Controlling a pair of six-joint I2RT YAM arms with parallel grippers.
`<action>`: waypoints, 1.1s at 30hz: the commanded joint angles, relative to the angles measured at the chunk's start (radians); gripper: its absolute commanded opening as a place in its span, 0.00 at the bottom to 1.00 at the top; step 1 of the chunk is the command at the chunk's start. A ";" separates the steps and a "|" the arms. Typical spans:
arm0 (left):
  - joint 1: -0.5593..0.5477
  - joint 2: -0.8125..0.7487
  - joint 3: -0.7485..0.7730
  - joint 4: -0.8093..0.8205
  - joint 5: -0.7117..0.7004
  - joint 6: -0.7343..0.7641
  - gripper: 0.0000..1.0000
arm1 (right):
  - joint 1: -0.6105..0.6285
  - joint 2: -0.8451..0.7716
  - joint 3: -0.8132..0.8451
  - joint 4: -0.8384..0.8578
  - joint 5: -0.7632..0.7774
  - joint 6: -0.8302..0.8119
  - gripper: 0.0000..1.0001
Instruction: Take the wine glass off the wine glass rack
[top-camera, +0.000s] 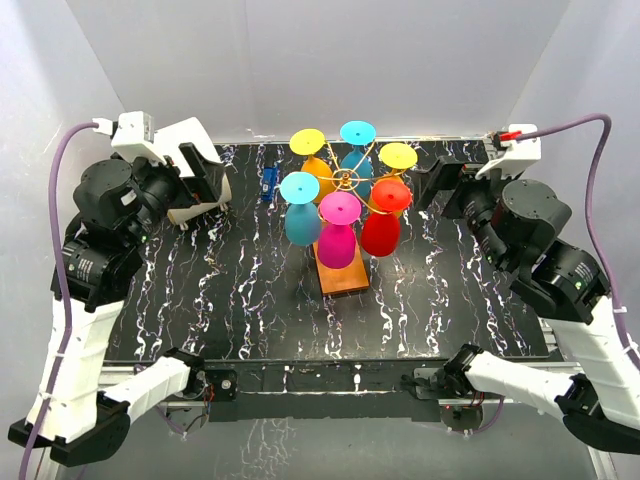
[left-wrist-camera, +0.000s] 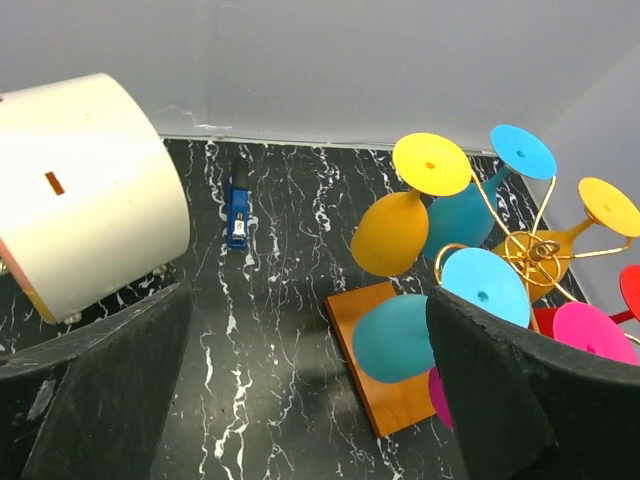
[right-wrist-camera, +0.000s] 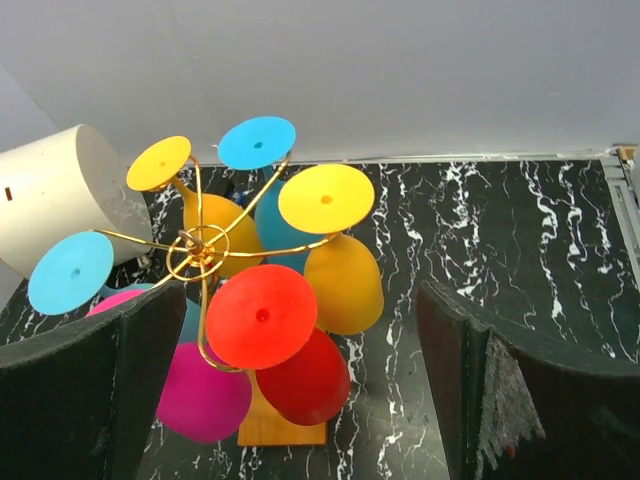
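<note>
The gold wire wine glass rack (top-camera: 346, 179) stands mid-table on its orange-brown wooden base (top-camera: 341, 273). Several coloured wine glasses hang upside down on it: two yellow, two blue, a red glass (top-camera: 383, 222) and a magenta glass (top-camera: 337, 232). My left gripper (top-camera: 203, 170) is open and empty at the far left, well apart from the rack. In the left wrist view (left-wrist-camera: 308, 330) the rack (left-wrist-camera: 533, 250) lies ahead to the right. My right gripper (top-camera: 438, 184) is open and empty, just right of the red glass. In the right wrist view (right-wrist-camera: 300, 300) it faces the red glass (right-wrist-camera: 300, 375).
A white cylinder (top-camera: 207, 198) lies on its side at the far left under my left gripper, also in the left wrist view (left-wrist-camera: 90, 195). A small blue object (top-camera: 268, 184) lies near the back wall, left of the rack. White walls enclose the black marbled table (top-camera: 200, 300).
</note>
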 joint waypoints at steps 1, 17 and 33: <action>0.061 -0.032 -0.011 -0.021 0.047 -0.060 0.98 | -0.027 -0.029 0.024 -0.040 -0.014 0.051 0.98; 0.172 -0.040 -0.035 -0.060 0.267 -0.219 0.99 | -0.076 -0.120 -0.009 -0.067 -0.223 -0.023 0.98; 0.183 -0.007 -0.079 -0.077 0.499 -0.309 0.99 | -0.082 0.094 0.085 -0.093 -0.564 -0.117 0.98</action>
